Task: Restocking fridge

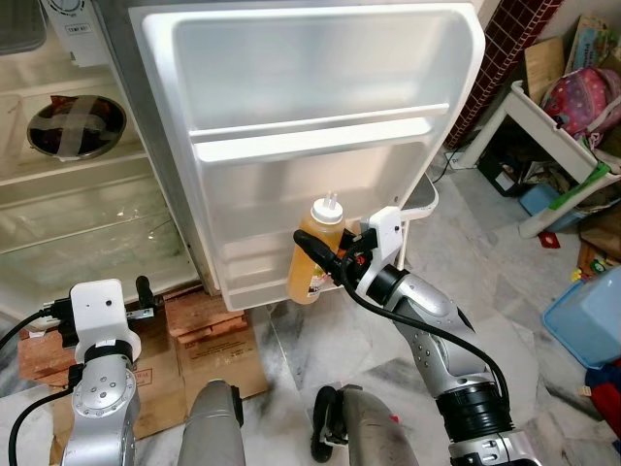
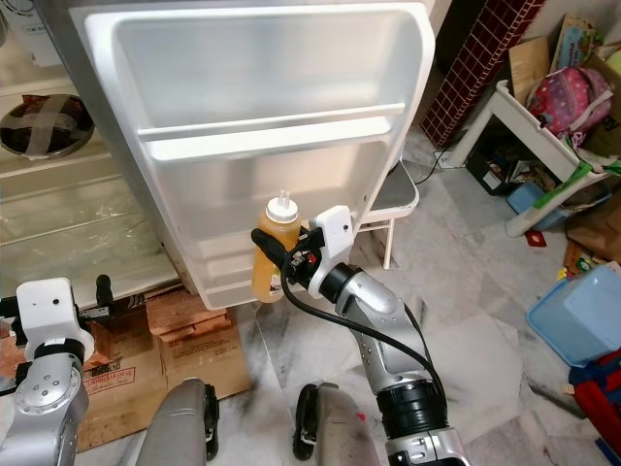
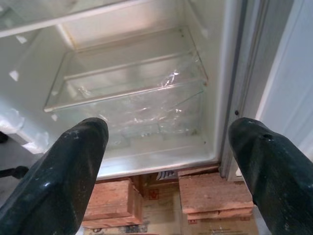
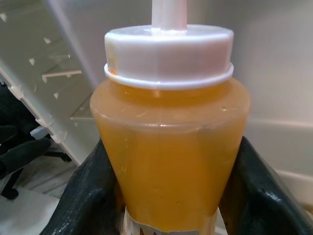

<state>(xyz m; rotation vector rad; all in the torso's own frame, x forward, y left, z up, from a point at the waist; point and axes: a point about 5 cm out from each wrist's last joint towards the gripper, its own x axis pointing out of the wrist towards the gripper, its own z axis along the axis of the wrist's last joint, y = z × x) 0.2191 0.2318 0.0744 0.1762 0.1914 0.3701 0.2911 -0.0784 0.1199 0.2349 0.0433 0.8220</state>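
Right tool clenched round orange squeeze bottle, upright at lower fridge door shelf. Left tool released. Likely heavy, slick, squeezable: best gripped mid-body, gently.

Squeeze bottle translucent plastic, smooth white cap; fridge door glossy white plastic; bricks rough.

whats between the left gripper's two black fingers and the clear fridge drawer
Nothing: in the left wrist view the open left gripper faces the clear plastic crisper drawer across bare air, above the stacked red bricks.
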